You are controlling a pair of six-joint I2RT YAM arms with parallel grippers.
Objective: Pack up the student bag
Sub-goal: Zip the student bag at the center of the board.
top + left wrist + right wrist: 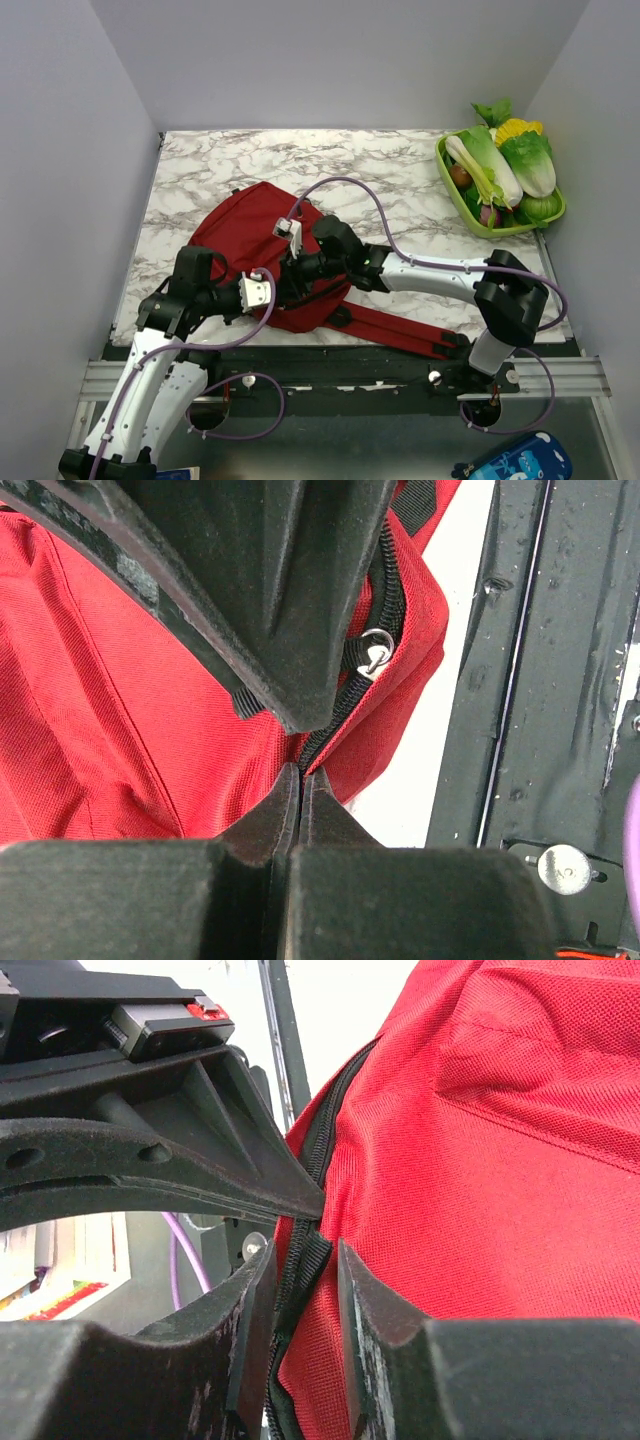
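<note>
Red fabric student bag (pixel 250 215) lies flat on tabletop (pixel 400 170). Step judged: opening its zip (pixel 385 575). Left claw (pixel 301 772) closed at bag's seam; right claw (pixel 300 1255) part-open astride zip tape. Next: catch pull (pixel 375 656) squarely.
</note>
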